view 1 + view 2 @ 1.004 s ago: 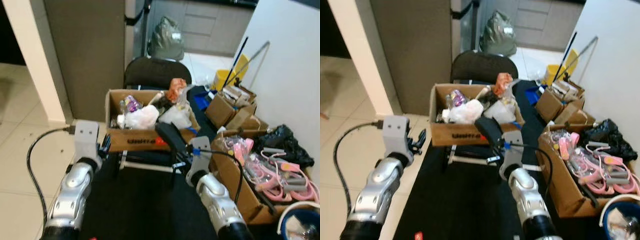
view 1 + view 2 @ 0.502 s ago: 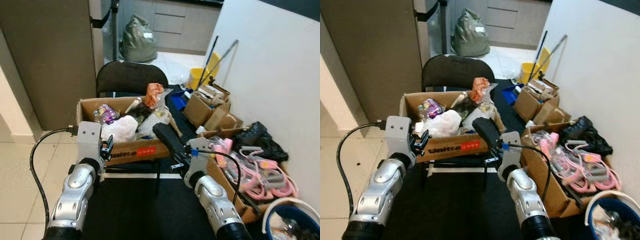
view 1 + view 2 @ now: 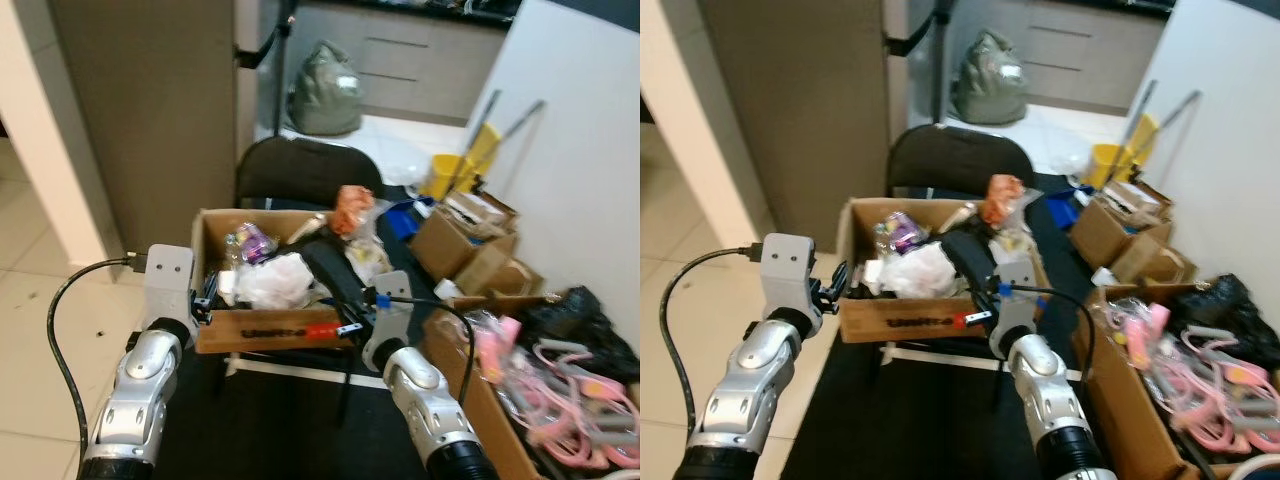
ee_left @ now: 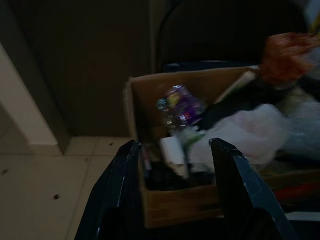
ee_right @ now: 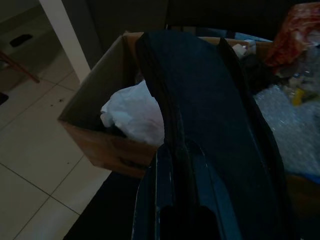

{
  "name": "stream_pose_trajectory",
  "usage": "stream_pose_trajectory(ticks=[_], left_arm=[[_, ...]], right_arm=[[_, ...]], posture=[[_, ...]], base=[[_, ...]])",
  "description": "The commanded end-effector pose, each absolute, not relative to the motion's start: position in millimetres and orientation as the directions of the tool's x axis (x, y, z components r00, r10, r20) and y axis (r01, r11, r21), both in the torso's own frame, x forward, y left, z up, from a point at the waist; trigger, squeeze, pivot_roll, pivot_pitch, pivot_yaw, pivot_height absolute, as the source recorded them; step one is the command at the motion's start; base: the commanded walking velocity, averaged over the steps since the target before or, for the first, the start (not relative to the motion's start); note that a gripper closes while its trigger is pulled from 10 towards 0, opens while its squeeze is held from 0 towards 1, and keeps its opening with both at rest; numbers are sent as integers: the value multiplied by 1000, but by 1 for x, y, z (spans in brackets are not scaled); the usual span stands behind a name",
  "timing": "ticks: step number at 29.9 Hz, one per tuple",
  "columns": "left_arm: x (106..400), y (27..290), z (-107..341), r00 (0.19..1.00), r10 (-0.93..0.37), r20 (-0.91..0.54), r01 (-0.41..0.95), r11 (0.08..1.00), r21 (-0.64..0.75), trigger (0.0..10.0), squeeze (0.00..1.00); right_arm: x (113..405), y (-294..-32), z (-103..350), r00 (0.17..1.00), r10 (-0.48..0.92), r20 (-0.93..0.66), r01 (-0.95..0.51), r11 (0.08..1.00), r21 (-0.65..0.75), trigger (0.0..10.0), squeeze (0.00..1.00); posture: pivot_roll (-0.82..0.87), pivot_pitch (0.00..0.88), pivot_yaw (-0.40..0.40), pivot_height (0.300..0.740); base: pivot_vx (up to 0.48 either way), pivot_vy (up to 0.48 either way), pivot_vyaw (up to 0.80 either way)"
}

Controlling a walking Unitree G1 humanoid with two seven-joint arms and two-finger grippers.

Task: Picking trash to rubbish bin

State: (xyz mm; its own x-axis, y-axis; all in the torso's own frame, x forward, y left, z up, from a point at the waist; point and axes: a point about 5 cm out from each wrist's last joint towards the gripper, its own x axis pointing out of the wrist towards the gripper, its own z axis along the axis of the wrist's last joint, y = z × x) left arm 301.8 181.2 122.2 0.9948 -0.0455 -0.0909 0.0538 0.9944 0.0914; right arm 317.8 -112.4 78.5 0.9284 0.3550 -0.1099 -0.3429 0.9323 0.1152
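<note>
A tiled floor (image 3: pixel 40 290) runs past a tall grey-brown cabinet (image 3: pixel 150 100) toward a kitchen, with a white wall (image 3: pixel 580 180) on the robot's right; a black mat (image 3: pixel 930 420) lies under the arms. The right gripper (image 3: pixel 335 275) is raised over the near edge of an open cardboard box (image 3: pixel 262 330) and its jaws are closed on a long flat black object (image 3: pixel 325 268), which slants up and away over the box's contents; in the right wrist view this black object (image 5: pixel 210 130) is dark, matte and slab-like, covering most of the box behind it. The left gripper (image 4: pixel 175 165) hovers just short of the box's near left corner, jaws spread apart and holding nothing. The box sits in front of a black chair (image 3: pixel 305 170) and is crammed with trash: a crumpled white bag (image 3: pixel 275 280), a purple-patterned wrapper (image 3: pixel 248 240), an orange-red crumpled piece (image 3: pixel 350 205) and clear plastic; these crowd the space under the black object. To the right stand smaller cardboard boxes (image 3: pixel 470 240), a box of pink cords with grey handles, a black bag (image 3: pixel 585 310) and a yellow mop bucket (image 3: pixel 455 170); a grey-green sack (image 3: pixel 325 90) sits far back on the kitchen floor.
</note>
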Motion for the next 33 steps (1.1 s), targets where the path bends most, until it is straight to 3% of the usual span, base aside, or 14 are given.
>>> stream_pose_trajectory(ticks=[1,28,33], left_arm=[[302,176,121,993,-65,-102,75,993,94,10000,0],[304,181,124,992,-68,-110,81,990,117,10000,0],[302,173,126,972,-204,-115,218,968,125,10000,0]], right_arm=[[319,-125,80,943,319,-99,-309,945,103,10000,0],[333,-94,99,893,449,-36,-442,889,119,10000,0],[339,-86,104,883,469,-37,-463,880,103,10000,0]], posture=[[5,47,-90,740],[21,58,-78,740],[19,60,-75,740]], base=[[326,0,0],[324,0,0],[0,0,0]])
